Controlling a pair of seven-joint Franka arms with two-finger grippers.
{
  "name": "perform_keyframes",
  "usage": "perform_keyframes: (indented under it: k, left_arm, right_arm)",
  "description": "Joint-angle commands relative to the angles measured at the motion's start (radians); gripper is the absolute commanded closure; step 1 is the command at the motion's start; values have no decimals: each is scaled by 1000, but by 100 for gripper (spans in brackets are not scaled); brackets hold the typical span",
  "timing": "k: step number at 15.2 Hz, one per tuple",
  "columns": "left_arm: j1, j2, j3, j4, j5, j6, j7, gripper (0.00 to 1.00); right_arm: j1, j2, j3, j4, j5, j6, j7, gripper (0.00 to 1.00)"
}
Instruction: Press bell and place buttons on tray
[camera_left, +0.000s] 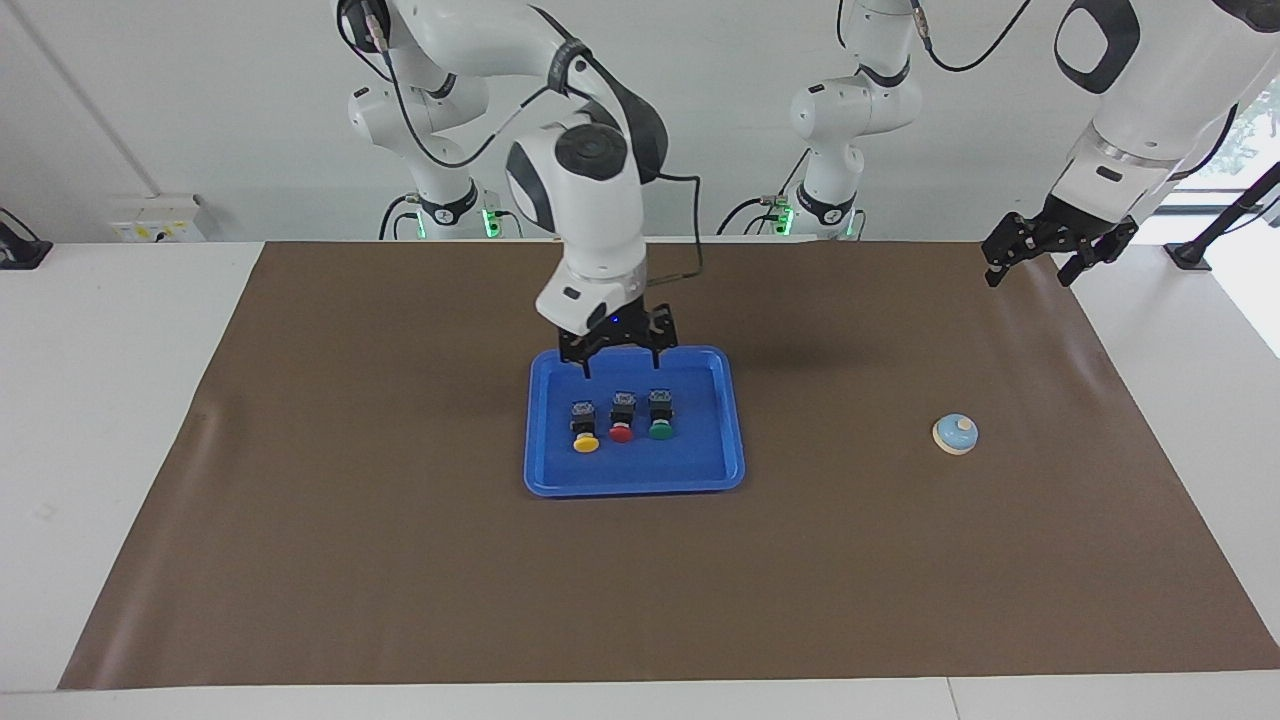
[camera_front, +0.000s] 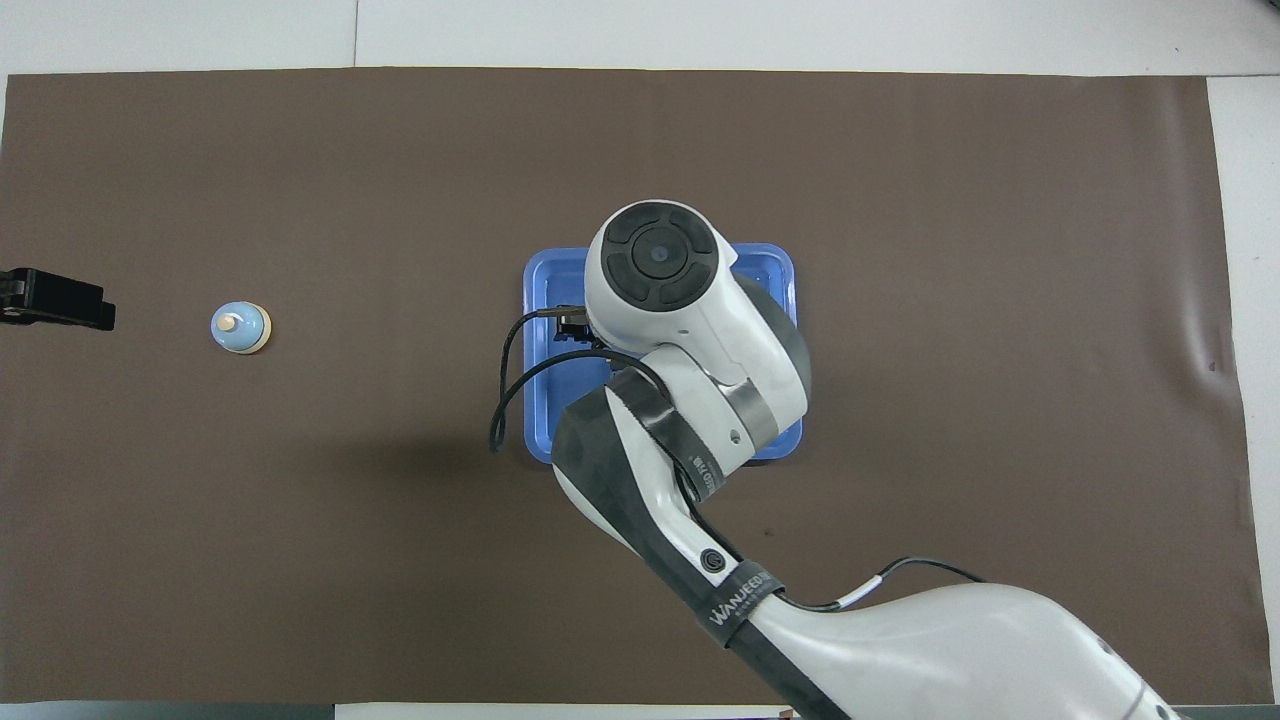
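The blue tray (camera_left: 640, 478) lies mid-table; it also shows in the overhead view (camera_front: 538, 300). In it stand the yellow button (camera_left: 586, 441), the red button (camera_left: 622, 432) and the green button (camera_left: 660, 430) in a row. The overhead view hides them under the right arm. My right gripper (camera_left: 620, 366) hangs open and empty high above the tray, apart from the buttons. The light blue bell (camera_left: 955, 433) (camera_front: 240, 327) sits on the mat toward the left arm's end. My left gripper (camera_left: 1032, 268) (camera_front: 55, 300) waits open in the air over the mat's edge at that end.
A brown mat (camera_left: 400, 560) covers the table top, with white table showing around it. The right arm's cable (camera_front: 505, 390) loops out over the tray's edge. Nothing else lies on the mat.
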Motion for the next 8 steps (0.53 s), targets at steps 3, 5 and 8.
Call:
perform_keyframes:
  k: [3, 5, 8]
  left_arm:
    - [-1, -24, 6, -26, -7, 5, 7, 0]
    - [-1, -24, 6, -26, -7, 5, 7, 0]
    - [-1, -24, 6, -26, -7, 5, 7, 0]
  right_arm:
    - [-221, -186, 12, -45, -3, -186, -320, 0]
    - [-273, -249, 10, -92, -5, -229, -328, 0]
    - [-376, -295, 12, -175, -3, -216, -305, 0]
